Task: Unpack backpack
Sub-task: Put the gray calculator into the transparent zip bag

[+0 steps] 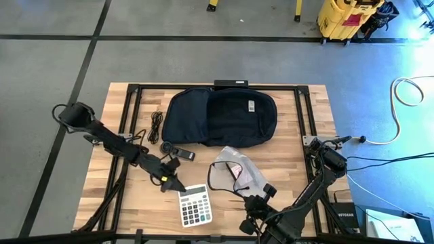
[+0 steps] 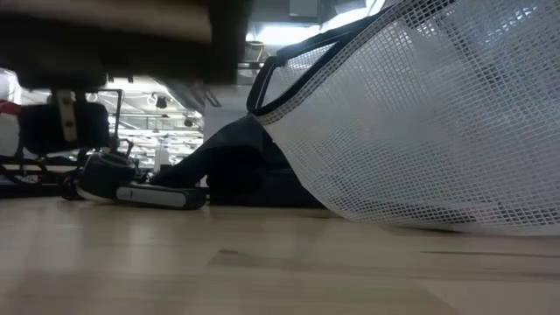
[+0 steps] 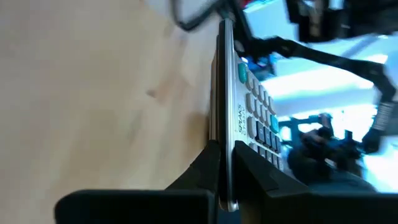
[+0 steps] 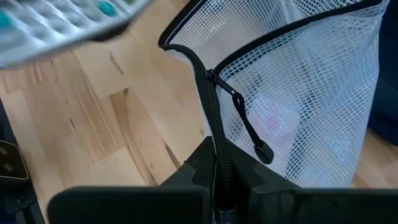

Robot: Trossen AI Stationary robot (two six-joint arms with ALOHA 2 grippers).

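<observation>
The backpack (image 1: 220, 116) lies flat at the back middle of the table (image 1: 298, 152), dark and rounded, with a small white label on its front. In the low view it shows as a dark mound (image 2: 229, 157) behind the other things.

In front of it, toward the left, a coiled black cable (image 1: 156, 126) and a small dark device (image 1: 178, 152) rest on the wood. In front of it, toward the right, lies a white mesh pouch (image 1: 234, 169) with a black zipper edge. The right gripper (image 1: 256, 202) is at the pouch's near edge, fingers clenched on the zipper band (image 4: 217, 146), which runs down between them in the right wrist view.

Left of the pouch, near the table's front edge, is a calculator (image 1: 194, 205). The left gripper (image 1: 172, 183) is at its back left corner, fingers clamped on the calculator's edge (image 3: 225, 124), one on each face.
</observation>
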